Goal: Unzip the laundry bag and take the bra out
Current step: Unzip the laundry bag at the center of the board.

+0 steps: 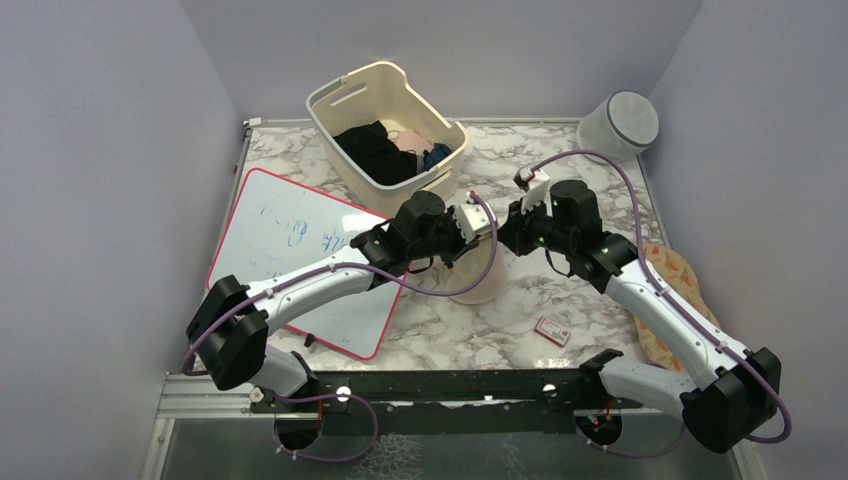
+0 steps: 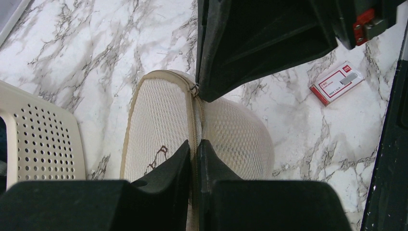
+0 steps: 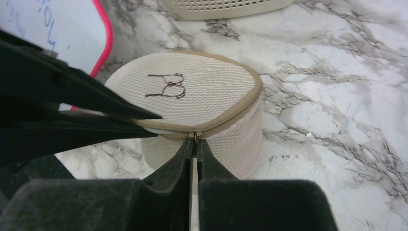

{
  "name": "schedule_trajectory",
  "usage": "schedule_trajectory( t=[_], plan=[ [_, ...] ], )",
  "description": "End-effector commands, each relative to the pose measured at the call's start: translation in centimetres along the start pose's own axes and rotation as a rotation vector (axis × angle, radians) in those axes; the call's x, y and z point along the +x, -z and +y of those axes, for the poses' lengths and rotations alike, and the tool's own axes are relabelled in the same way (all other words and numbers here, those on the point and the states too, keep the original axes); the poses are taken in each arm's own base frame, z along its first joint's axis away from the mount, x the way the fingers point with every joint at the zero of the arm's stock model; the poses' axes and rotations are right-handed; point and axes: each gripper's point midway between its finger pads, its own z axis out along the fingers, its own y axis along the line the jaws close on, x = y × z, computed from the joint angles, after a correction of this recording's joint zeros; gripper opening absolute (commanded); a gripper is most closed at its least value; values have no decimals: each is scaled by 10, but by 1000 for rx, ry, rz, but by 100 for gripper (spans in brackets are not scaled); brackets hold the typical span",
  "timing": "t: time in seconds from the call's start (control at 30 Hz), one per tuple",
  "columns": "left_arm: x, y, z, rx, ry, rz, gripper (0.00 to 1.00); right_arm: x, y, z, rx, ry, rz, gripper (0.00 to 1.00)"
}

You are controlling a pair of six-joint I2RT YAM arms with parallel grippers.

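Note:
The laundry bag (image 1: 482, 288), a squat cream mesh drum with a dark bra outline on top, stands at the table's middle under both wrists. In the right wrist view the bag (image 3: 202, 84) has its tan zipper closed along the top rim. My left gripper (image 2: 195, 147) is shut on the bag's zipper seam at the rim. My right gripper (image 3: 195, 144) is shut on the small metal zipper pull (image 3: 195, 136), just right of the left gripper's fingers (image 3: 120, 113). From above the two grippers (image 1: 487, 228) (image 1: 507, 232) meet over the bag. The bra is in the basket at the back.
A cream slotted basket (image 1: 340, 100) with dark clothes stands at the back. A white-grey cylinder (image 1: 618, 125) is in the back right corner. A red-edged whiteboard (image 1: 290, 250) lies at left. A small red-white card (image 1: 552, 330) and a patterned cloth (image 1: 680, 285) lie at right.

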Motion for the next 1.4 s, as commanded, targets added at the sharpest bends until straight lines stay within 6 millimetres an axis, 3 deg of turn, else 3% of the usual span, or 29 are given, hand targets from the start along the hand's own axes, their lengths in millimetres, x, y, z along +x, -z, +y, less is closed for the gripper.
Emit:
schedule_trajectory(
  t=[0.0, 0.17, 0.4, 0.57, 0.73, 0.93, 1.07, 1.23, 1.37],
  plan=[
    [-27, 13, -2, 13, -42, -84, 0, -2, -4, -31, 182, -50, -35, 1],
    [-31, 17, -3, 15, -50, -107, 0, 6, -14, -61, 295, -82, -5, 1],
    [-28, 13, -8, 41, -31, -100, 0, 4, -18, -86, 297, -148, -17, 1],
    [-15, 2, 1, 7, -10, -35, 0, -13, -5, -51, 119, -51, -67, 1],
    [-10, 0, 11, -60, -8, 3, 0, -12, 9, -11, -65, -28, -61, 1],
    [-5, 6, 26, -174, -47, 46, 35, -4, 11, 6, -112, -25, -17, 1],
    [-2, 6, 19, -190, -97, 66, 48, 2, 9, 13, -135, -30, 8, 1],
    [0, 5, 13, -222, -150, 90, 48, 5, 4, 28, -166, -22, 32, 1],
    [-2, 7, 14, -239, -171, 92, 36, 10, -1, 36, -165, -8, 53, 1]
  ],
)
